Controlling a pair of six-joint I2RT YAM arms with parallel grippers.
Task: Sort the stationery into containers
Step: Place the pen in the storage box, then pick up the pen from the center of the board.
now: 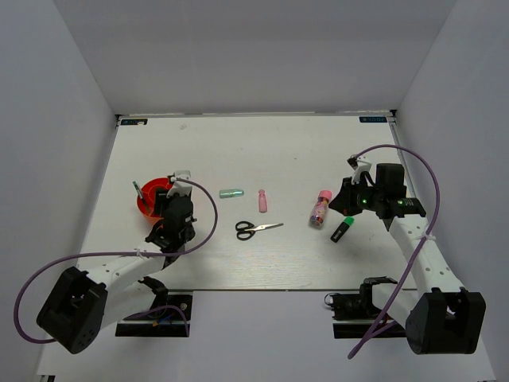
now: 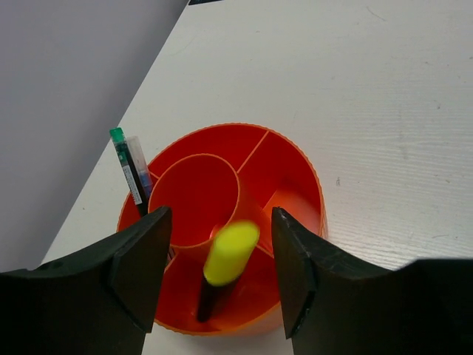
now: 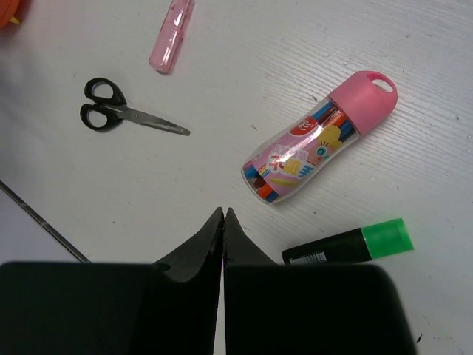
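White tabletop: my left gripper [image 2: 219, 222] hangs open over the cup [image 2: 292, 166], yellow marker [image 2: 230, 251] free inside, while the green marker [image 1: 342, 231] lies 1-to-7 just at 6 o'clock of my shut, empty right gripper [image 1: 347, 207], seen from above.

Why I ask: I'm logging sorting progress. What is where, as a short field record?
In orange cup: yellow-capped marker, two pens
On table: scissors, mint stick, pink bottle, pink-capped tube, green-capped marker
Left tool: open above cup
Right tool: shut, empty
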